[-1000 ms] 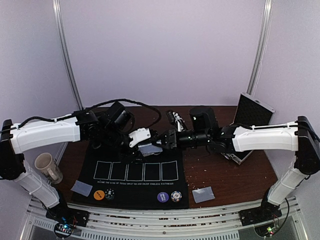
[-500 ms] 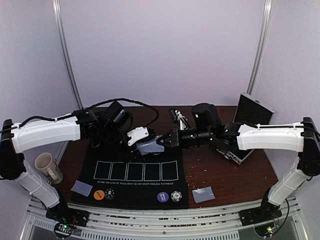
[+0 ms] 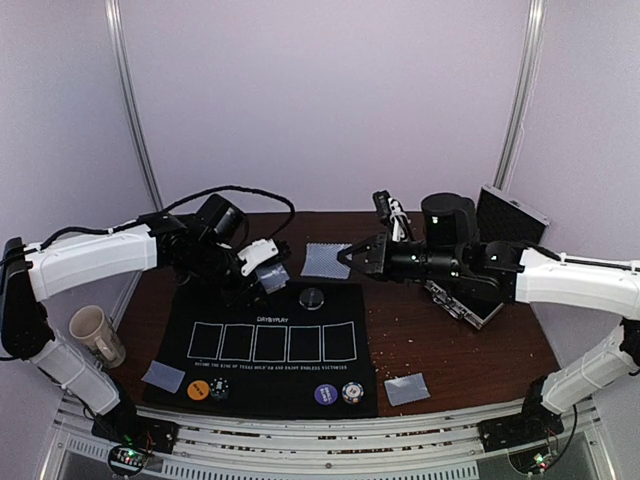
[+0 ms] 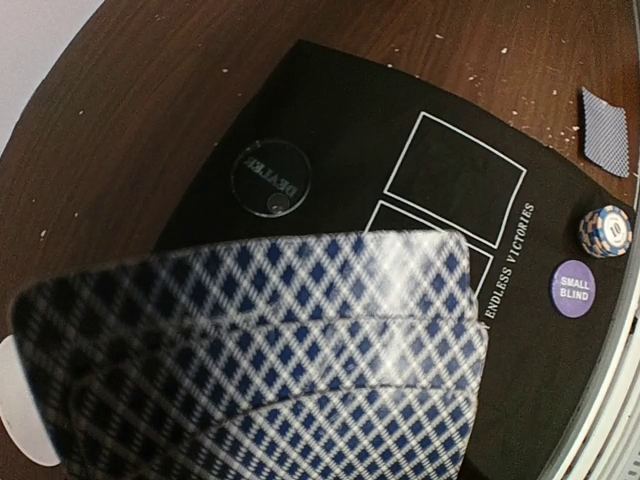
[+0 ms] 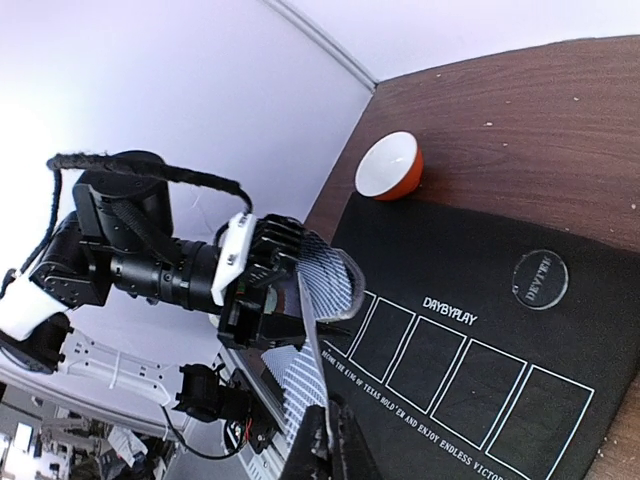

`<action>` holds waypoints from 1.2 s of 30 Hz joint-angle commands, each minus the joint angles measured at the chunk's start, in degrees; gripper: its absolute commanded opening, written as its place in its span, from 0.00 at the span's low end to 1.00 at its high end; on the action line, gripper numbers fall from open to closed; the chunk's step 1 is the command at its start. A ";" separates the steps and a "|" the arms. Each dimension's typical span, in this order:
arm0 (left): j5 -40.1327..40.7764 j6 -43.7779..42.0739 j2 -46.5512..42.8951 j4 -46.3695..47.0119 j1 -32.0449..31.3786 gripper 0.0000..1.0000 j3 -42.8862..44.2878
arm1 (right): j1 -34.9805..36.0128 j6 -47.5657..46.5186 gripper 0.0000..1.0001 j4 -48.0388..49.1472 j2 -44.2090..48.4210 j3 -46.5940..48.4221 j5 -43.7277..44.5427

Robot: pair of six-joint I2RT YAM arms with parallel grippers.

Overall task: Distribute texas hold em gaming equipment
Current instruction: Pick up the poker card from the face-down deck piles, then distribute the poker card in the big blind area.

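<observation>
My left gripper (image 3: 258,274) is shut on a stack of blue-checked playing cards (image 3: 273,278) above the mat's far left corner. The stack fills the left wrist view (image 4: 260,350) and hides the fingers. My right gripper (image 3: 347,258) is shut on a single card (image 3: 325,260), held apart from the stack above the mat's far edge. That card shows edge-on in the right wrist view (image 5: 322,370). The clear dealer disc (image 3: 313,297) lies on the black mat (image 3: 265,380). Orange (image 3: 198,390), black-and-white (image 3: 219,387) and purple (image 3: 325,394) chips sit along its near edge.
Single cards lie face down at near left (image 3: 163,376) and near right (image 3: 407,388). A beige mug (image 3: 97,335) stands at the left. An open metal case (image 3: 508,214) stands at the back right. A red-and-white bowl (image 5: 390,166) sits beyond the mat's corner.
The two grippers have parted. My right gripper has drawn back to the right with one card, and my left gripper has moved left with the stack. The dealer disc is now uncovered.
</observation>
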State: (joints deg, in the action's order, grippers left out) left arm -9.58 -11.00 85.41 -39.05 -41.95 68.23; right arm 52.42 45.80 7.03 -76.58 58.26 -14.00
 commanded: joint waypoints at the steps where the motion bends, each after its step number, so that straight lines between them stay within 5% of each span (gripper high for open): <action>1: 1.98 2.14 -0.46 2.16 2.53 0.48 1.32 | 2.08 7.36 0.00 4.36 -0.66 -5.07 7.62; 11: 6.00 2.53 -0.50 -1.97 5.10 0.48 8.15 | 13.82 18.05 0.00 15.06 -21.10 4.55 12.53; 18: 6.29 2.42 -0.28 -2.13 6.34 0.48 8.85 | 20.72 24.22 0.00 20.54 -40.01 20.30 10.20; 26: 7.60 2.70 -0.59 -2.39 7.78 0.48 9.61 | 24.59 33.38 0.00 21.22 -57.57 40.43 12.22; 36: 7.35 2.79 -1.38 -2.36 8.44 0.48 9.03 | 25.62 36.88 0.00 9.94 -71.08 62.14 14.25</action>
State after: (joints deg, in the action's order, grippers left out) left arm -2.28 -8.86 85.38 -42.17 -34.11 75.77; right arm 77.82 80.71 21.74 -144.38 113.65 -2.09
